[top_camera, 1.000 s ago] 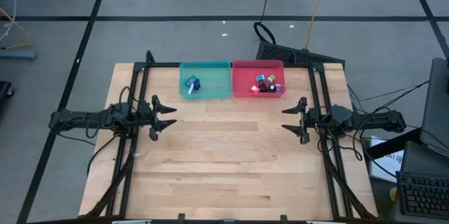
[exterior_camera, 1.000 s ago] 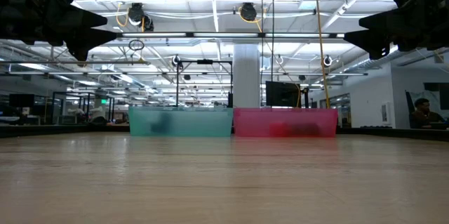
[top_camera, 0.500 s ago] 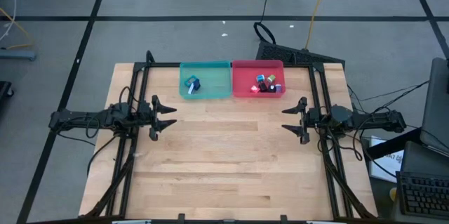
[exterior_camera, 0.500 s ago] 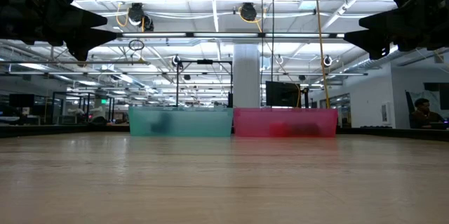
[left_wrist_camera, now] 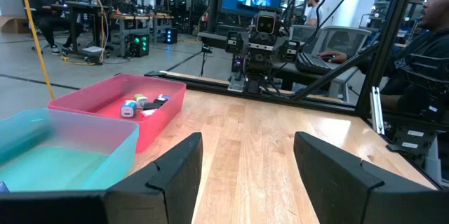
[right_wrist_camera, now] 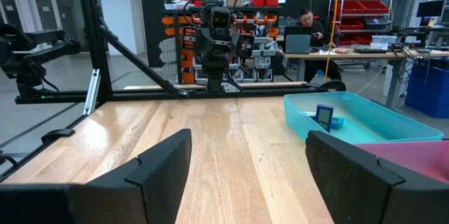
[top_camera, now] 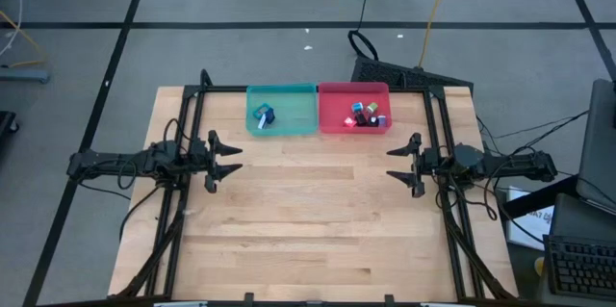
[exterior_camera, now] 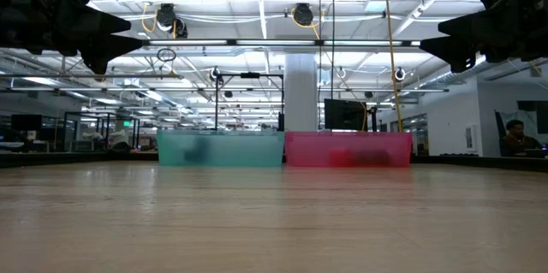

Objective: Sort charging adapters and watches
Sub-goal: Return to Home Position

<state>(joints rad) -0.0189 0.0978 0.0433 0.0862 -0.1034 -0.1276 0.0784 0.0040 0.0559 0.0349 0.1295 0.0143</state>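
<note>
Several charging adapters (top_camera: 364,114), small coloured cubes, lie in the red bin (top_camera: 327,119) at the table's far edge; the left wrist view shows the charging adapters (left_wrist_camera: 140,104) too. The watches (top_camera: 263,115) lie in the teal bin (top_camera: 298,124) beside it; in the right wrist view one watch (right_wrist_camera: 323,116) stands on edge. My left gripper (top_camera: 231,157) hangs open above the table's left side, pointing level toward the right. My right gripper (top_camera: 397,164) hangs open above the right side, facing it. Neither holds anything.
The wooden table (top_camera: 308,220) is bare between and in front of the two grippers. A black frame (top_camera: 183,153) runs along both sides. People sit at desks in the room beyond the table.
</note>
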